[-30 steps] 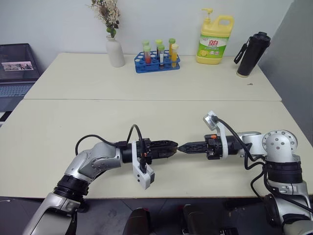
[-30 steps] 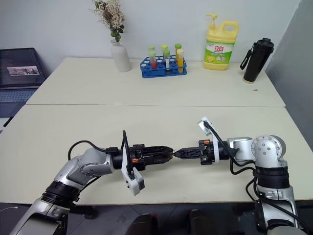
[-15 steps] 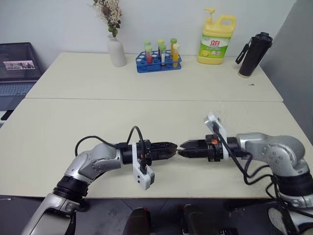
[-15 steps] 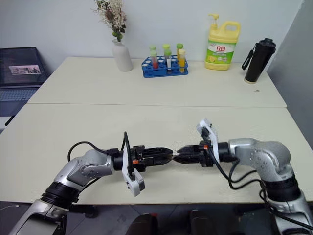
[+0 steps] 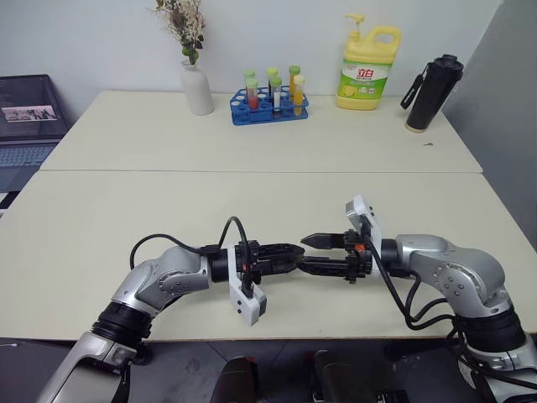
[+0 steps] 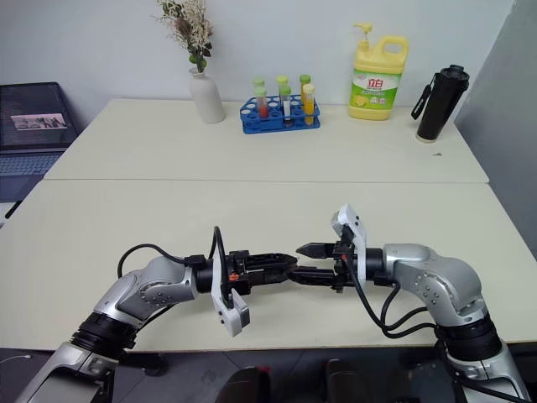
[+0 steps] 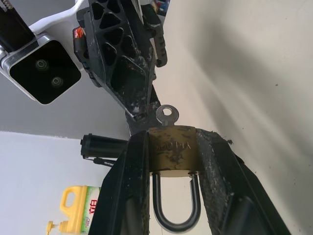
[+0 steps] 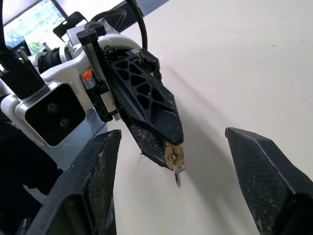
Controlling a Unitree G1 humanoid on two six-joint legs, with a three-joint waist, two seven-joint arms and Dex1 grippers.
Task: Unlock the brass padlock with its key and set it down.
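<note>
The brass padlock sits clamped between the left gripper's jaws above the desk, shackle inward, the key standing in its keyhole. The right gripper faces it with jaws spread apart around the key, touching nothing. At the desk's far edge, a blue rack holds coloured test tubes and a white vase holds dried flowers.

Far table edge: vase, test-tube rack, yellow detergent jug, black bottle; laptop at left.
</note>
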